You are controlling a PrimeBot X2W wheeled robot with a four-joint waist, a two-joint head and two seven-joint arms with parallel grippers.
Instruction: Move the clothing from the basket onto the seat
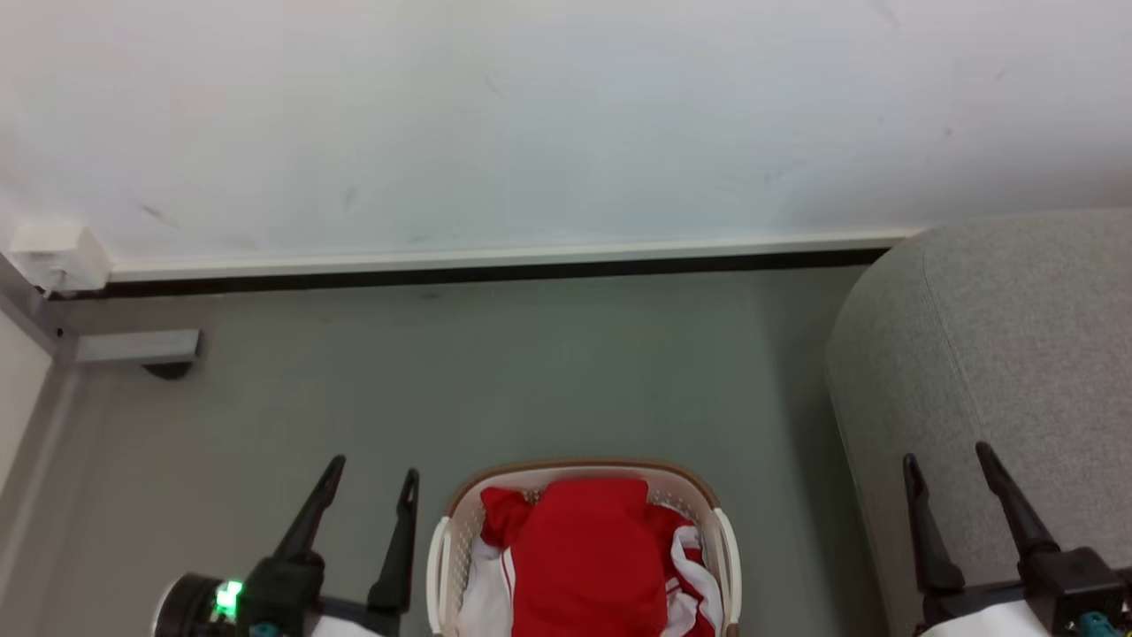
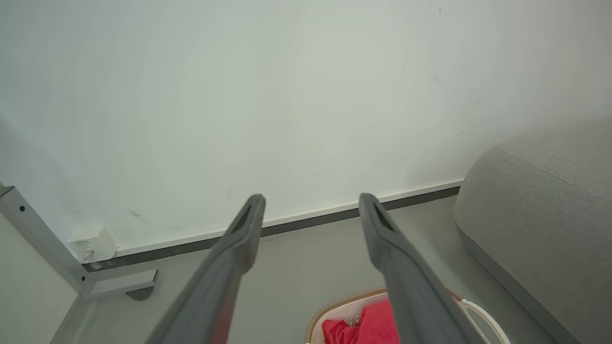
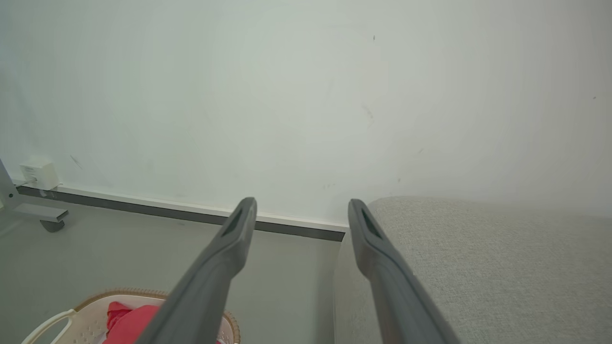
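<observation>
Red clothing (image 1: 588,557) with white trim fills the white basket (image 1: 584,471) on the grey floor at the bottom middle of the head view. The grey seat (image 1: 999,354) rises at the right. My left gripper (image 1: 372,471) hangs open left of the basket, nothing between its fingers. My right gripper (image 1: 948,460) stands open over the seat's front edge, also empty. The left wrist view has the open left gripper (image 2: 311,203), basket (image 2: 344,303), clothing (image 2: 368,327) and seat (image 2: 540,205). The right wrist view has the right gripper (image 3: 301,205), basket (image 3: 86,306), clothing (image 3: 131,322) and seat (image 3: 483,258).
A white wall (image 1: 566,115) with a dark skirting strip runs across the back. A grey metal frame foot (image 1: 133,347) and a small white box (image 1: 57,252) sit at the far left by the wall. Bare grey floor (image 1: 531,372) lies between basket and wall.
</observation>
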